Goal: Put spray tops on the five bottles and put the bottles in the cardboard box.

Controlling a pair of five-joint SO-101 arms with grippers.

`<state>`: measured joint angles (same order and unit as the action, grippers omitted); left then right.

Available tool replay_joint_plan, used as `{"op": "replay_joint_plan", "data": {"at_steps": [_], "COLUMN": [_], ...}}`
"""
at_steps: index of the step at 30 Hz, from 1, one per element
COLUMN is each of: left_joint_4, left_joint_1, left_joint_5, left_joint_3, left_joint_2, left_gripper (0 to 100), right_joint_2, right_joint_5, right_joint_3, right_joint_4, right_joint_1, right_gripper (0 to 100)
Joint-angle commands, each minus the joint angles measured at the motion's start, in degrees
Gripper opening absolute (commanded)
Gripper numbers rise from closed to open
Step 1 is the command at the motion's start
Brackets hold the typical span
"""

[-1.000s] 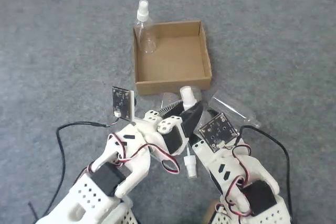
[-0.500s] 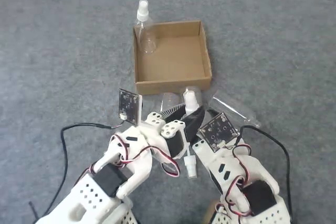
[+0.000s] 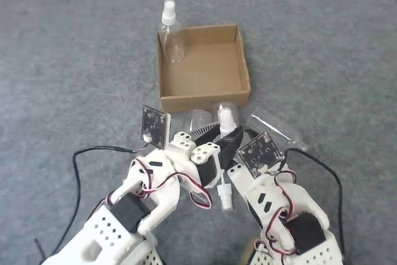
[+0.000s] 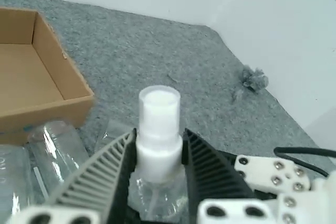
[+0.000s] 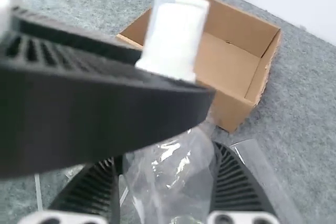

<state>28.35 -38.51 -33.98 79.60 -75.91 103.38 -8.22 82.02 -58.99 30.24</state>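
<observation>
Rotation over the last second has carried the left gripper [image 4: 159,139], clamped on the spray top [image 4: 159,111], slightly round atop the bottle [image 5: 173,187] pinched by the right gripper [image 5: 165,166], so capping seems underway just before the cardboard box [image 3: 205,101].

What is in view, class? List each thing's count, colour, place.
cardboard box: one, brown, far middle of the carpet.
capped bottle: one, clear with white top, at the box's far left corner.
held bottle: one, clear, in front of the box.
held spray top: one, white, over the held bottle's mouth.
loose spray top: one, white, on the carpet, farther from the box.
uncapped bottles: at least two, clear, in front of the box.
carpet: one, grey, under everything.
left gripper: one, black, shut on the held spray top.
right gripper: one, black, shut on the held bottle.
</observation>
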Motion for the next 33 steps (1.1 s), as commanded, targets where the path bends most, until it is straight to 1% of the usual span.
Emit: {"op": "replay_joint_plan", "data": {"at_steps": [1, 4, 8, 11, 14, 17, 23, 25, 30, 33], "left_joint_4": [0.09, 0.35, 2.02, 2.64, 6.95, 10.73, 11.16, 11.16, 11.16, 11.08], "left_joint_1": [-0.35, -0.35, -0.44, -0.18, -0.09, -0.09, 0.0, 1.41, 7.91, 8.88], "left_joint_5": [0.26, 0.62, 0.7, 0.7, 0.35, 0.35, 0.35, 0.35, -0.26, -2.2], "left_joint_3": [-1.01, -0.92, -1.19, -2.07, -5.41, -8.92, -10.24, -10.68, -13.49, -13.76], "left_joint_2": [-1.41, -1.41, -1.41, -1.41, -1.41, -1.41, -1.41, -1.41, -1.41, -1.41], "left_gripper": [15, 15, 15, 21, 26, 27, 27, 27, 27, 27], "right_joint_2": [0.31, 0.57, 0.57, 0.57, 0.57, 0.57, 0.57, 0.57, 0.57, 0.57], "right_joint_5": [2.64, 4.22, 4.57, 4.57, 4.4, 4.13, 4.04, 4.04, 3.96, 2.55], "right_joint_3": [-0.79, -0.79, -0.79, -0.79, -0.79, -0.7, -0.7, -0.7, -0.7, -0.7], "right_joint_4": [3.12, 3.3, 3.3, 3.3, 3.3, 3.3, 3.21, 3.21, 3.12, 3.03], "right_joint_1": [-1.54, -1.71, -1.36, -1.36, -1.36, -1.36, -1.36, -1.45, -1.45, -1.36], "right_gripper": [7.9, 7.9, 7.9, 7.9, 7.9, 7.9, 7.9, 7.9, 7.9, 7.9]}}
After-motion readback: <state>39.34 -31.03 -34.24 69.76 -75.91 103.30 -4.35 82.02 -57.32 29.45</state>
